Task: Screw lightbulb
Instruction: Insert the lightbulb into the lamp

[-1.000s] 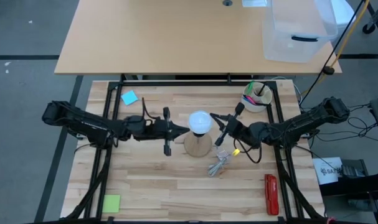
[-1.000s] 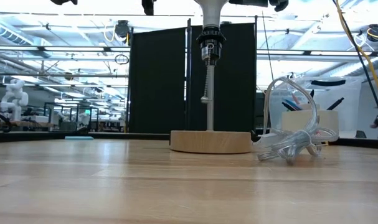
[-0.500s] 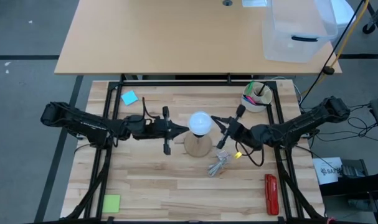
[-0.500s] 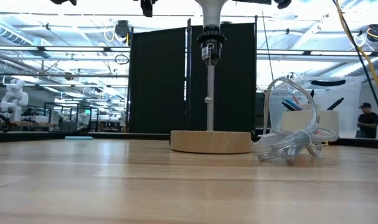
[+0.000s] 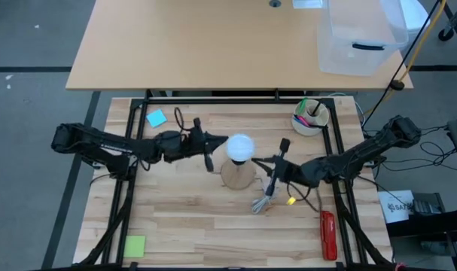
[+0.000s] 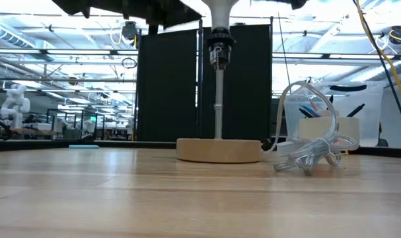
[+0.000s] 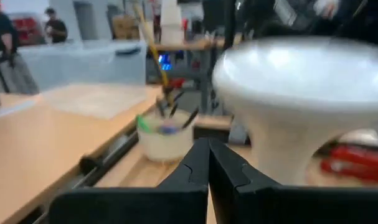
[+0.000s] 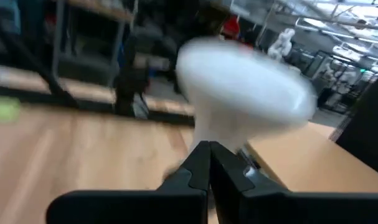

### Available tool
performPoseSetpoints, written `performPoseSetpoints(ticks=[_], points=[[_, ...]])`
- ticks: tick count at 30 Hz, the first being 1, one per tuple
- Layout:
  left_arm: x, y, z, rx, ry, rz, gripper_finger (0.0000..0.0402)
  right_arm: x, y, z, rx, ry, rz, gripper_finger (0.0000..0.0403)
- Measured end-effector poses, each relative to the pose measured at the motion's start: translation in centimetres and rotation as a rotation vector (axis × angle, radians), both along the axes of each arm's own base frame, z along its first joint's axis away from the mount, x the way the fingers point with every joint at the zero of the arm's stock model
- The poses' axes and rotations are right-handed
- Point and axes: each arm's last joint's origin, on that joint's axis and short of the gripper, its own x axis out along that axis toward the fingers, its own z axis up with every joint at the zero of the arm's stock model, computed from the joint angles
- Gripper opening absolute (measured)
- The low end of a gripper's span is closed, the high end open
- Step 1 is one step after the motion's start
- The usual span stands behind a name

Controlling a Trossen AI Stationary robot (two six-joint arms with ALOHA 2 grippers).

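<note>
White lightbulb (image 5: pixel 241 147) sits upright in the socket on the wooden base (image 5: pixel 239 175), tabletop center. Left gripper (image 5: pixel 211 150) at its 9 o'clock, right gripper (image 5: pixel 277 162) at 4; both jaws closed, holding nothing. Screwing looks done or nearly.

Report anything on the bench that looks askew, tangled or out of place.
Only the clear cable stands out: it lies in a loose tangle beside the wooden lamp base, loops sticking up. The lightbulb sits upright atop the lamp's socket. Nothing spilled or visibly damaged.
</note>
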Motion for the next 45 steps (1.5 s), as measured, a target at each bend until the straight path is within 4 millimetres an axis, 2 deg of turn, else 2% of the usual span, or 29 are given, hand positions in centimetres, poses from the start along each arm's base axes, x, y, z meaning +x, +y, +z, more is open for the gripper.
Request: performPoseSetpoints(ticks=[8,15,18,23,28,35,45], points=[[-0.4,0.4,0.5,-0.015,-0.019,0.011,0.0000,-0.2,0.3,-0.4,0.020,0.026,-0.021,0.0000],[-2.0,-1.4,2.8,0.053,-0.105,-0.053,0.0000,-0.1,-0.5,-0.3,-0.001,0.022,-0.143,0.0000],[-2.4,-2.6,3.2,0.080,-0.116,-0.095,0.0000,0.1,-1.1,0.0,-0.011,-0.004,-0.181,0.0000],[-2.6,-4.4,3.2,0.116,-0.110,-0.167,0.0000,0.3,-2.1,0.8,-0.023,-0.055,-0.224,0.0000],[-2.6,-5.3,3.1,0.121,-0.104,-0.200,0.0000,0.5,-2.9,1.2,-0.021,-0.092,-0.236,0.0000],[-1.4,-5.6,1.6,0.118,-0.059,-0.207,0.0000,0.8,-3.4,1.5,-0.015,-0.124,-0.173,0.0000],[-0.7,-4.8,1.0,0.102,-0.049,-0.190,0.0000,0.8,-3.3,1.5,-0.015,-0.127,-0.146,0.0000]])
